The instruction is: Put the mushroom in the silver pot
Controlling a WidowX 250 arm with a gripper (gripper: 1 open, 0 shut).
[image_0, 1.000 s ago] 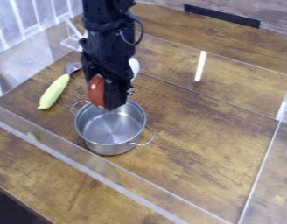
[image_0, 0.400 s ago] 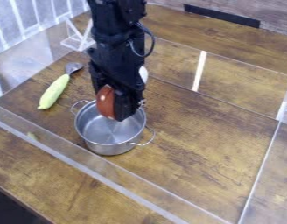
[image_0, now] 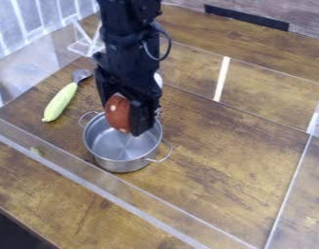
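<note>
The silver pot (image_0: 113, 159) stands on the wooden table left of centre, shiny and round, with a loop handle on each side. My gripper (image_0: 124, 121) points straight down over the pot's mouth. Between its black fingers sits the mushroom (image_0: 118, 112), its reddish-brown cap facing the camera, just above the pot's rim. The jaws stand shut on the mushroom. The stem is hidden by the fingers.
A yellow-green corn cob (image_0: 59, 100) lies left of the pot. A small grey object (image_0: 82, 76) sits behind the corn. Clear plastic walls (image_0: 222, 78) ring the work area, with a low clear edge at the front.
</note>
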